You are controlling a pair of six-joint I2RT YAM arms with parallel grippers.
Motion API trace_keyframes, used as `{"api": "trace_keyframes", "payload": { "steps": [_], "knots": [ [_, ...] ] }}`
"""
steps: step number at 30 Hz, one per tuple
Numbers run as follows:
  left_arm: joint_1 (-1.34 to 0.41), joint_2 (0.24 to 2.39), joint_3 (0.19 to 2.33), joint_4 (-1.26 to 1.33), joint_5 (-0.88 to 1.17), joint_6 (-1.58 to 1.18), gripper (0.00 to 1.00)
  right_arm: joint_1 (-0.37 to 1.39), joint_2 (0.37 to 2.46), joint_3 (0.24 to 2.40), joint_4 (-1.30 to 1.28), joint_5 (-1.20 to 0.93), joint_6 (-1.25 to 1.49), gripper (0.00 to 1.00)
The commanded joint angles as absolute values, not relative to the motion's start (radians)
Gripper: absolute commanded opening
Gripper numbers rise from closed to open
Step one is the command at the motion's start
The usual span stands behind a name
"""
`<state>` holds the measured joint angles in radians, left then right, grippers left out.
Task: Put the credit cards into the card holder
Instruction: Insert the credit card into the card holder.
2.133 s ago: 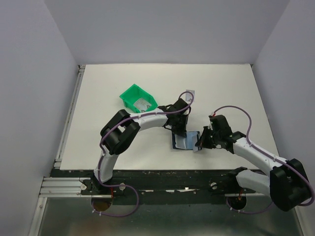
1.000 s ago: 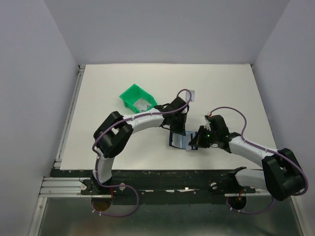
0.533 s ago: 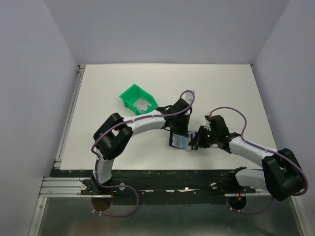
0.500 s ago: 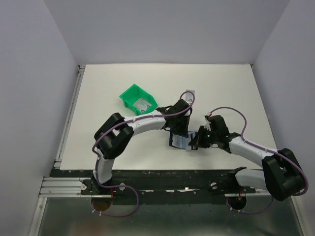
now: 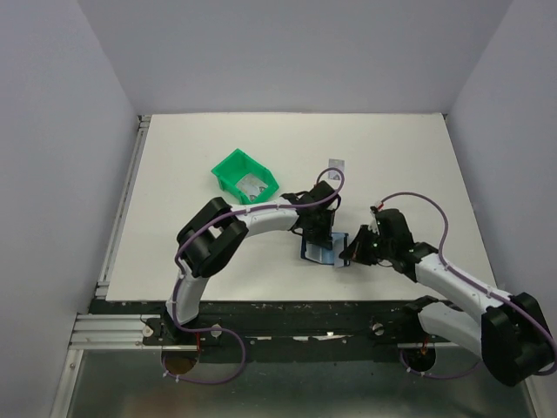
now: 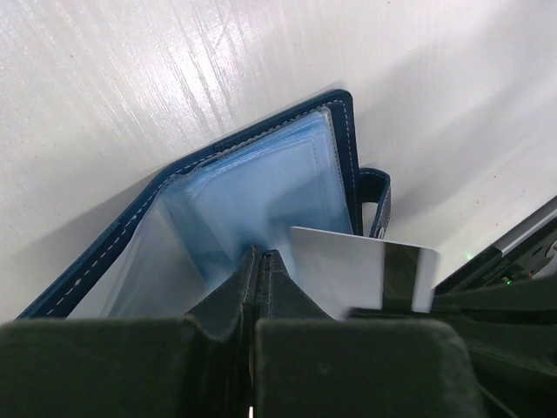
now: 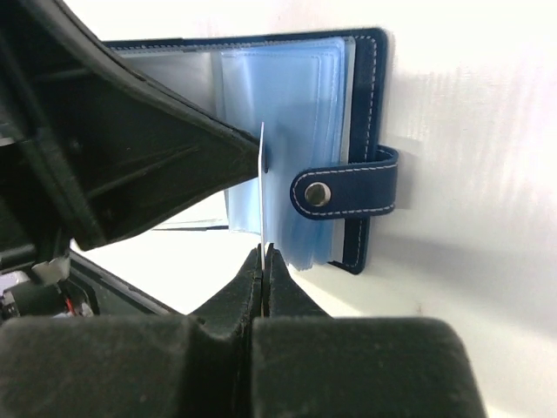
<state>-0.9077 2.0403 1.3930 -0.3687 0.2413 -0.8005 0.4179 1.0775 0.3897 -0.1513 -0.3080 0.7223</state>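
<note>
The dark navy card holder [image 5: 315,253] [image 6: 346,131] [image 7: 365,104] lies open on the white table, its clear blue sleeves fanned up. My left gripper [image 5: 320,241] [image 6: 259,254] is shut, its tips pinching one clear sleeve leaf. My right gripper [image 5: 347,254] [image 7: 264,252] is shut on a pale grey credit card [image 6: 348,270] [image 7: 262,187] with a black stripe. That card stands on edge with its far end among the sleeves, right beside the left fingertips. The snap tab [image 7: 345,192] lies over the holder's right edge.
A green plastic bin [image 5: 245,173] holding pale items stands to the back left of the holder. A small pale card [image 5: 336,162] lies flat on the table behind the left wrist. The two wrists crowd close together over the holder.
The left wrist has drawn a little nearer over the holder. The right arm has shifted slightly right. Both grips and the holder stay where they were.
</note>
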Motion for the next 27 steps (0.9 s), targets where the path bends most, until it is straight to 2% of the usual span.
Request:
{"api": "trace_keyframes", "payload": {
  "steps": [1,8,17,27],
  "knots": [
    [-0.914,2.098,1.401,-0.422,0.212,-0.804,0.00,0.423,0.959,0.393,-0.299,-0.178,0.727,0.00],
    [-0.914,2.092,1.390,-0.413,0.212,-0.801,0.00,0.423,0.953,0.425,-0.413,-0.101,0.695,0.00],
    [-0.914,2.088,1.384,-0.407,0.213,-0.801,0.00,0.423,0.963,0.413,-0.384,-0.149,0.695,0.00],
    [-0.914,2.089,1.384,-0.407,0.215,-0.798,0.00,0.423,0.847,0.399,-0.354,-0.169,0.693,0.00]
  ]
}}
